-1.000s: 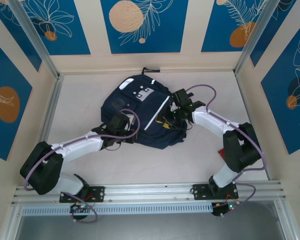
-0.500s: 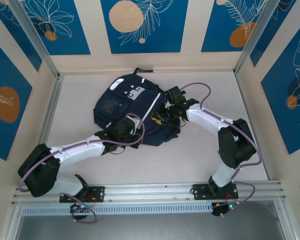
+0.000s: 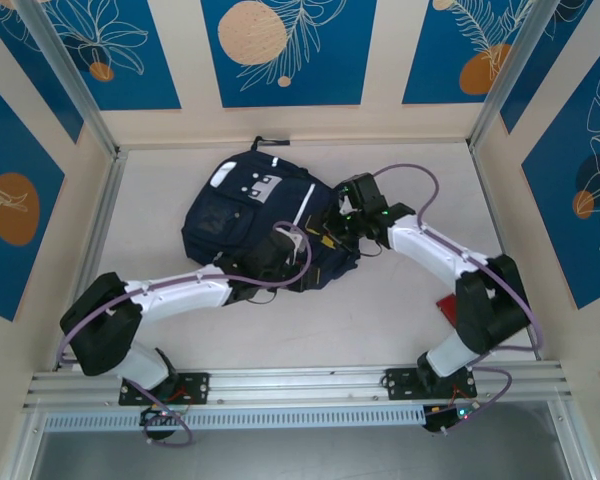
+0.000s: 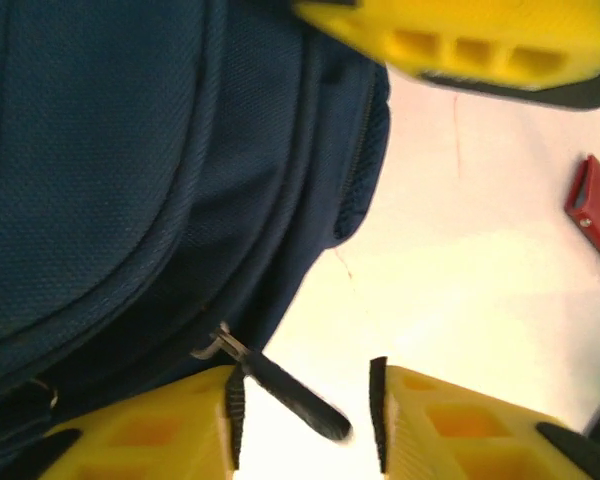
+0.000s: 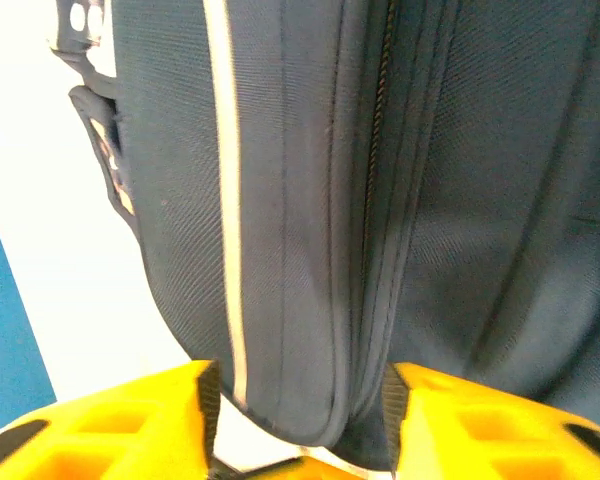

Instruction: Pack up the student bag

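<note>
Student bag [image 3: 245, 215] lies flat on the bench [image 3: 380, 312], toward the back wall, its top loop pointing away from me.

My left gripper [image 3: 280, 255] sits at the bag's near edge. Jaws released, with a black zipper pull [image 4: 292, 398] lying loose in the gap between them.

My right gripper [image 3: 338, 225] is at the bag's right side. Jaws apart, straddling a piped seam beside the white stripe [image 5: 225, 200]. A sliver of bench shows between one pad and the fabric, so nothing is clamped.

Small red object [image 3: 448, 305] on the bench to the right, well apart from the bag.
</note>
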Robot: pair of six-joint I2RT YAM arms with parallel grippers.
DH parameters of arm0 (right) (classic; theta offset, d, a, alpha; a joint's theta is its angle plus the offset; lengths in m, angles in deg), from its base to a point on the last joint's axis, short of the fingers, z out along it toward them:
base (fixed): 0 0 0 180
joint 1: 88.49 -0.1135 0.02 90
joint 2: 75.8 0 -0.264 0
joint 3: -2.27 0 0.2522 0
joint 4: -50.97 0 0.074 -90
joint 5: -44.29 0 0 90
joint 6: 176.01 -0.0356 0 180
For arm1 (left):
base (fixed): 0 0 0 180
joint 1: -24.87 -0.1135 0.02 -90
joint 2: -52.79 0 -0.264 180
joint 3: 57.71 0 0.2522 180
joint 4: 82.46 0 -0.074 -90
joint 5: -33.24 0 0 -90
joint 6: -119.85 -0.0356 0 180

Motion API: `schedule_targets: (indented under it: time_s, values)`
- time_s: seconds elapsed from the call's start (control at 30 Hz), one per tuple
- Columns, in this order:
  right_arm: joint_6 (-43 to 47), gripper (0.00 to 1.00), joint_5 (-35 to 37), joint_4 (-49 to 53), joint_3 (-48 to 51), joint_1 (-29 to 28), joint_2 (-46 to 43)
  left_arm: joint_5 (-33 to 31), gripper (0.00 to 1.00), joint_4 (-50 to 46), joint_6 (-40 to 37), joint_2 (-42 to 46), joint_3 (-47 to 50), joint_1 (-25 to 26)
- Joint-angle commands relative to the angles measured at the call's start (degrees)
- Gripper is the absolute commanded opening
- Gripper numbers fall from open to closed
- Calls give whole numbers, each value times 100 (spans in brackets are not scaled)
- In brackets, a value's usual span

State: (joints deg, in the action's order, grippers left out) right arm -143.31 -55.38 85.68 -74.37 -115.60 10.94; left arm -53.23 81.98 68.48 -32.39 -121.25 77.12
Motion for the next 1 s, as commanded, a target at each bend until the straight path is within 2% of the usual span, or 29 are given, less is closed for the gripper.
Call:
schedule_targets:
  time_s: [0.0,0.2,0.27,0.37,0.53,0.63,0.97]
  values:
    - [734,56,340,636,188,136,-535,96,55,-397,162,431,-160,-34]
    - [1799,58,810,1152,492,-58,-969,-270,70,-1416,342,1034,-191,-398]
    - [2111,58,1117,1240,508,-343,-1000,-503,75,-1762,469,1256,-189,-635]
    - [2476,57,1946,1447,368,-1006,-868,-1103,84,-2397,699,1560,-153,-1006]
    - [2680,56,2487,1583,8,-1775,-307,-1258,90,-2829,939,1927,41,-1637]
    - [2715,52,2769,1730,-306,-2082,153,-1284,93,-2933,1036,2037,90,-1796]
    - [2789,37,2873,1726,-607,-2309,874,-1063,93,-2797,1302,2076,214,-1872]
